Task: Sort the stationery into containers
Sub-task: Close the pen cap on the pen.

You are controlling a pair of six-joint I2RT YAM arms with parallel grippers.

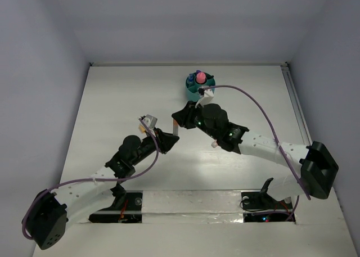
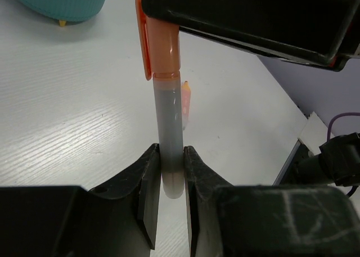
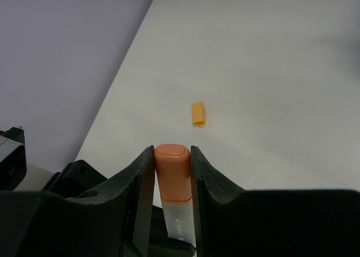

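Currently the highlighter [image 2: 170, 133] is suspended above the table [image 1: 112, 99], held at both ends, well short of the teal organiser [image 1: 190, 88] at the far side. The left gripper [image 2: 171, 172] is pinched on the lower end of the grey barrel. The right gripper [image 3: 171, 156] is pinched on the orange cap [image 3: 172, 172] at the opposite end. The step in hand appears to be a transfer between arms, or possibly seating the cap; the views do not settle which. For a transfer, confirm that the receiving grip sits square across the cap before the other jaws release, since the cap may slide off the barrel under load. Release one side only, then withdraw along the pen axis to avoid levering it. Carry the item upright to the organiser and lower it into a free ring compartment, clear of the items standing there. A loose orange cap [image 3: 198, 113] lies on the table nearby and awaits collection.
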